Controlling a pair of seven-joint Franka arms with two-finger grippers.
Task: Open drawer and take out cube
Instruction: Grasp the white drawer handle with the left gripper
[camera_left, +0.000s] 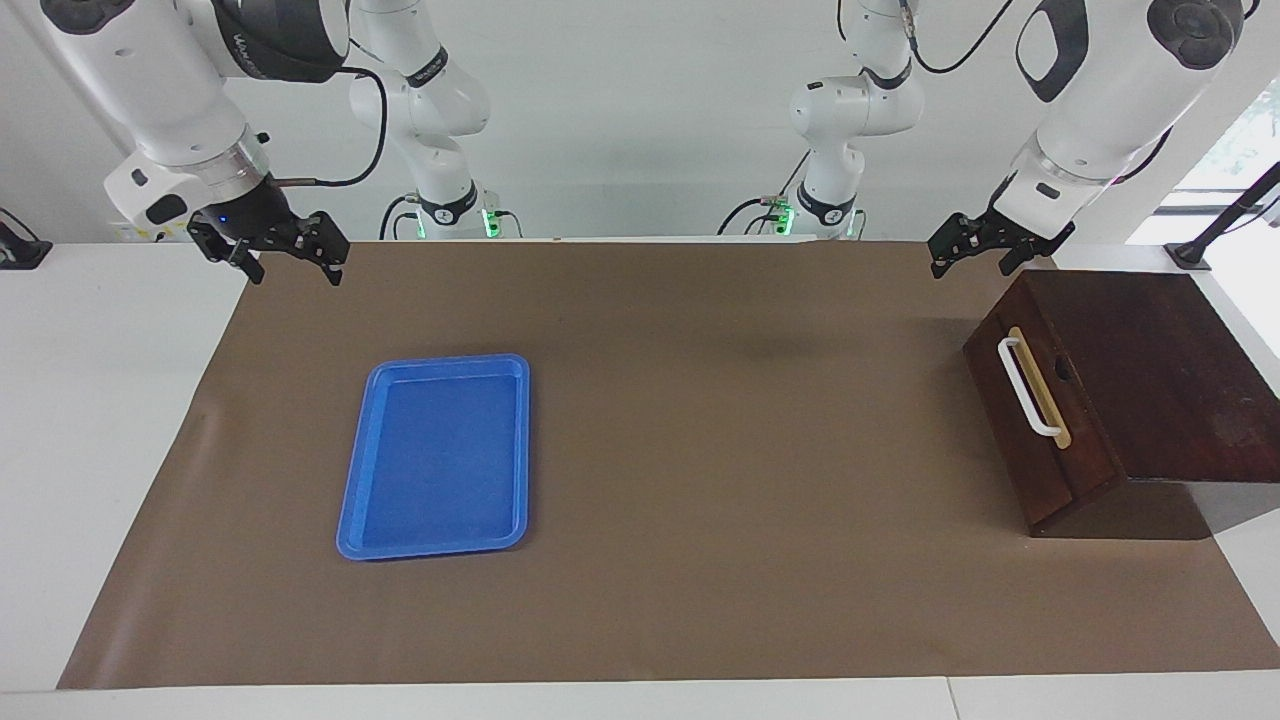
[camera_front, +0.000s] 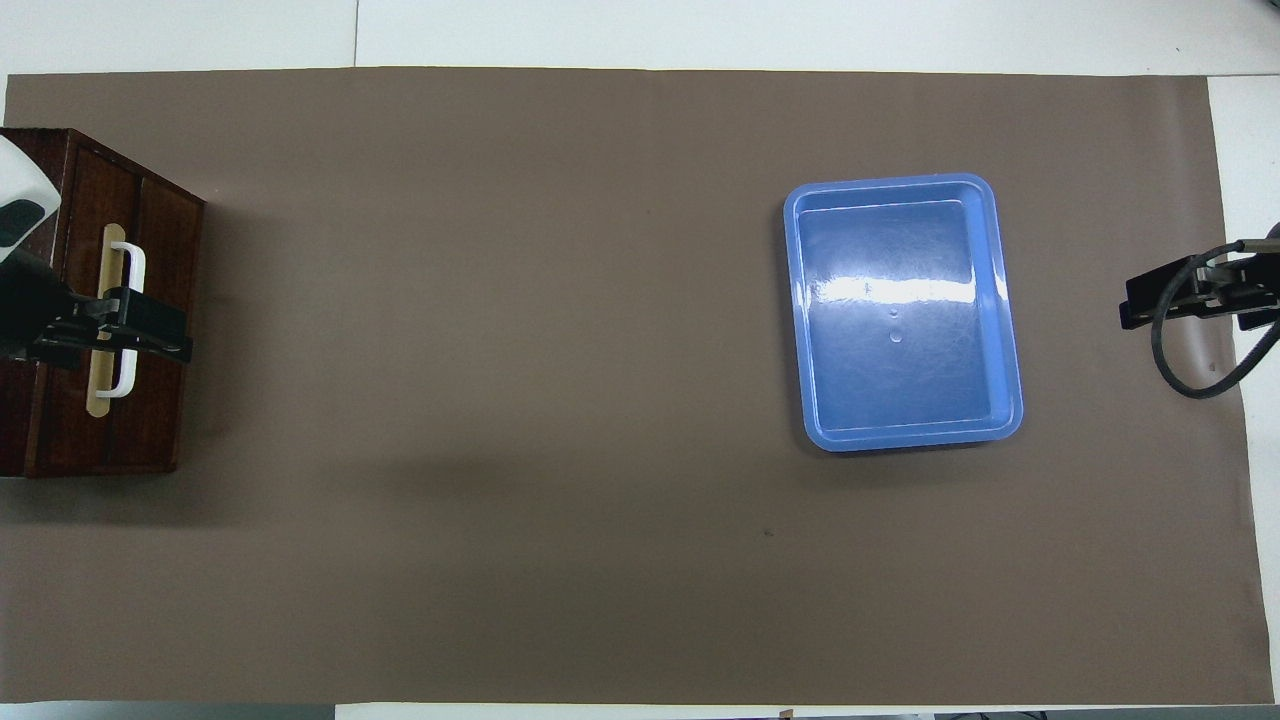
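While the left gripper (camera_left: 985, 247) hangs in the air with fingers spread, the shut drawer (camera_left: 1040, 410) sits below it, its handle (camera_left: 1029, 388) running nearer-to-farther. The cube, probably inside, is unseen; the right gripper (camera_left: 285, 252) waits well apart, fingers open.

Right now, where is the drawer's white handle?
The white handle sits on the shut drawer at the left arm's end of the table; the left gripper is raised over that wooden box.
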